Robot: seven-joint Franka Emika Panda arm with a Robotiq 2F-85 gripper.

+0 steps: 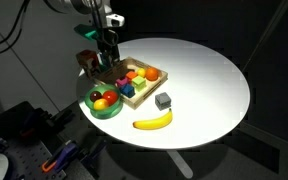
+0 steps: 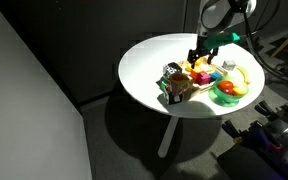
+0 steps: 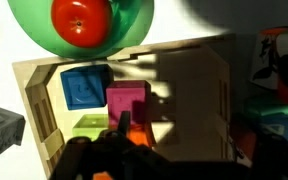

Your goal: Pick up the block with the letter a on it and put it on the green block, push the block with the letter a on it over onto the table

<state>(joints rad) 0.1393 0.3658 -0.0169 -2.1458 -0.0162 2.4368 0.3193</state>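
A dark room is recorded, with a round white table [image 1: 204, 80]. In the wrist view, a gray cube [image 3: 2, 130] lies leftmost on the bare top. Next, the blue letter block [image 3: 84, 88] sits in a wooden tray [image 3: 199, 60] near the table's edge, with a pink block [image 3: 127, 100] just beside it. The gripper [image 1: 109, 64] hangs over the tray, fully open. The green block is made out in the tray. A straight descent onto the blue block's free faces is advised, so that the pink block is not caught.

Wooden tray [image 3: 224, 95]: directly beneath the gripper [image 1: 110, 68]. Magenta block [image 3: 127, 100]: in the tray, just ahead of the gripper. Green bowl [image 3: 24, 30] holding red fruit [image 3: 81, 20]: beyond the tray. Gray cube [image 3: 2, 130]: outside the tray, near. Banana [image 1: 153, 121]: well apart.
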